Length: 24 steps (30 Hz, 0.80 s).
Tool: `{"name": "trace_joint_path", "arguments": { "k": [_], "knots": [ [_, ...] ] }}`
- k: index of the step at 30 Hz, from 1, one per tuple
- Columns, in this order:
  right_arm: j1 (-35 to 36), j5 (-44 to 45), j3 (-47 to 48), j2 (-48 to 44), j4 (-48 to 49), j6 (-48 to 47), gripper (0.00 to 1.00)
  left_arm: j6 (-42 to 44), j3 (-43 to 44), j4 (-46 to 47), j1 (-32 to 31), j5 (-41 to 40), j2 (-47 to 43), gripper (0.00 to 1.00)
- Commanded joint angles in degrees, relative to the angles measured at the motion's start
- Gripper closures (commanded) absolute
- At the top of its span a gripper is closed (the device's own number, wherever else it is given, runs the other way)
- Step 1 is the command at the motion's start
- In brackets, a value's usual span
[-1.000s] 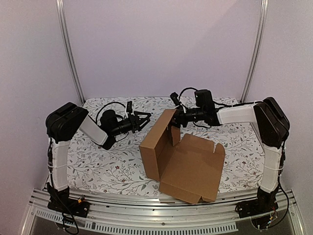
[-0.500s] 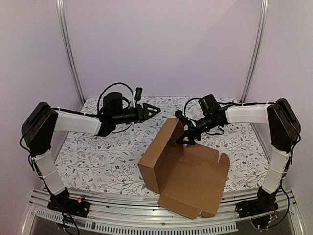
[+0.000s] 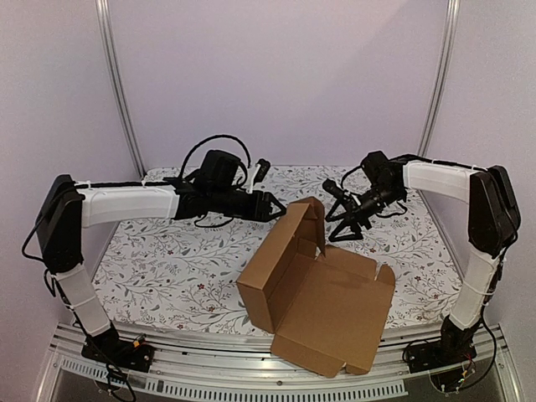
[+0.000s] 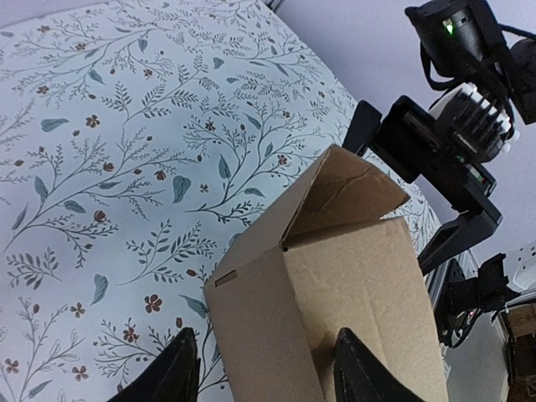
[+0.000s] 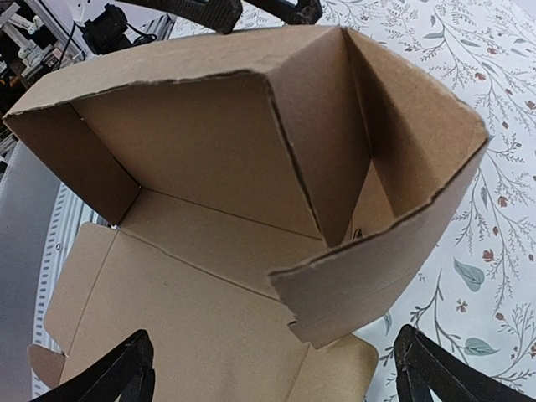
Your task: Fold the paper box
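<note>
Floral tablecloth point(image 3: 167, 268) under everything, pale walls behind. The paper box point(image 3: 310, 293) sits near-middle on the table, half built. 1 long side wall point(image 3: 264, 268) is standing on its left, the far end flap point(image 3: 308, 219) is up and folded in at the corner, and the big lid panel point(image 3: 335, 314) lies flat toward my right arm.

Left gripper point(image 3: 279, 209) hovers at the far corner of that standing wall, fingers apart with cardboard right in front of them. I can't tell from the wrist cam whether it touches. Right gripper point(image 3: 333, 213) is spread wide, just beside the end flap, holding nothing.

My read is that the step in hand is squaring up that far corner. I'd use the left as a backstop on the outside of the wall so it can't flop outward. Then I'd push the flap inward with 1 right finger, low near the crease, since the top edge would probably just bend. Go slow, because nothing pins the box down and I'd expect it to slide on the cloth.
</note>
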Motion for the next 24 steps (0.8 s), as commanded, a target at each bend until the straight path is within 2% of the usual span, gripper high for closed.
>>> {"name": "trace_joint_path", "arguments": {
  "k": [1, 4, 7, 10, 12, 15, 24],
  "knots": [
    [-2.2, -1.1, 1.7, -1.2, -12.8, -11.3, 0.01, 3.6, 2.1, -9.5, -2.4, -3.5, 1.9, 0.46],
    [-6.2, 0.2, 4.4, -0.3, -12.9, -12.2, 0.01, 3.8, 2.6, -10.0, -2.5, -4.2, 2.2, 0.46],
    [-9.5, 0.1, 8.6, 3.1, -10.9, -9.2, 0.04, 4.5, 4.1, -11.8, -2.7, -5.3, 3.0, 0.46],
    [-10.0, 2.7, 12.0, 6.3, -7.4, -5.5, 0.08, 5.1, 6.0, -13.7, -3.2, -5.9, 3.6, 0.46],
    [-9.5, 4.7, 12.0, 8.3, -1.3, -1.9, 0.1, 5.2, 6.7, -13.8, -3.5, -5.7, 3.2, 0.46],
    [-7.3, 9.2, 12.9, 10.5, 1.3, 0.5, 0.11, 5.1, 7.4, -13.7, -3.7, -4.5, 2.3, 0.45],
    [-1.5, 14.8, 12.4, 11.5, -2.3, -5.4, 0.11, 7.0, 9.0, -14.6, -5.0, 2.7, 2.6, 0.43]
  ]
}}
